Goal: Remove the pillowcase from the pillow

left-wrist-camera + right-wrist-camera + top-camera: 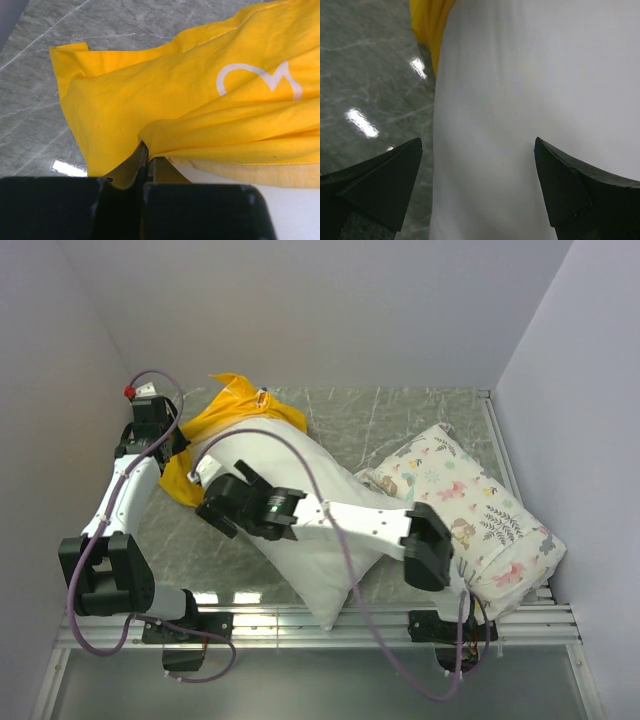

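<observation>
The yellow pillowcase (240, 412) is bunched at the back left, still over the far end of the plain white pillow (310, 540), which lies diagonally toward the front rail. My left gripper (178, 452) is at the case's left edge. In the left wrist view my left gripper (145, 152) is shut on a fold of the yellow pillowcase (165, 95), with the white pillow (280, 210) showing below it. My right gripper (208, 490) is over the pillow's left side. In the right wrist view it (477, 172) is open just above the pillow (530, 100), with a strip of pillowcase (427, 20) at the top.
A second white pillow printed with animals and leaves (470, 510) lies at the right, against the plain pillow. The grey marble tabletop (400, 420) is walled in on three sides, with a metal rail (300, 618) along the front edge.
</observation>
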`<state>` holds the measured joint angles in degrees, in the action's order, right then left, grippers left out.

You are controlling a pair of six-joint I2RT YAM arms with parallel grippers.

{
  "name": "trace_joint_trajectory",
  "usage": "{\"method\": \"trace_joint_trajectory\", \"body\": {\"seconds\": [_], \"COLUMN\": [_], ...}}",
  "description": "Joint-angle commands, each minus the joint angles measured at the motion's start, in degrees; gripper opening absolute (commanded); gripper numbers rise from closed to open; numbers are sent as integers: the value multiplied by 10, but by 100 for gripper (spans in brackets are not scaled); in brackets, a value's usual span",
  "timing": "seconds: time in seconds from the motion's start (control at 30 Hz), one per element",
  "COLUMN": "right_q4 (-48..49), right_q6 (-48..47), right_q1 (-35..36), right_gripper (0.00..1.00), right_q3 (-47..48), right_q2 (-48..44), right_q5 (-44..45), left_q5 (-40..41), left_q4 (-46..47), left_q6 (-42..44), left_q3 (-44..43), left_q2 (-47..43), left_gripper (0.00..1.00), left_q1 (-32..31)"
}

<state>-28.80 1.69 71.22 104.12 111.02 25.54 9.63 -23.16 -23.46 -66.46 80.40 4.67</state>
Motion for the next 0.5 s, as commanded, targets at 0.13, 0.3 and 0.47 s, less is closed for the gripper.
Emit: {"method": "trace_joint_trajectory", "body": {"seconds": [0.13, 0.3, 0.47], "right_q4": [-64, -141, -157], "right_q6": [-18, 42, 89], "right_q1": [-8, -39, -81], "right_gripper": [100, 16, 0], "right_q3": [74, 118, 117], "right_q2": [150, 174, 82], "right_q5": [142, 151, 24], "left_q5": [-8, -9, 3], "left_q4": [29, 22, 17], "left_q6": [-1, -4, -4], "left_q3": [-7, -27, -56], "left_q2": [-27, -32, -22], "left_gripper": [1, 1, 1], "left_q1": [0, 0, -1]}}
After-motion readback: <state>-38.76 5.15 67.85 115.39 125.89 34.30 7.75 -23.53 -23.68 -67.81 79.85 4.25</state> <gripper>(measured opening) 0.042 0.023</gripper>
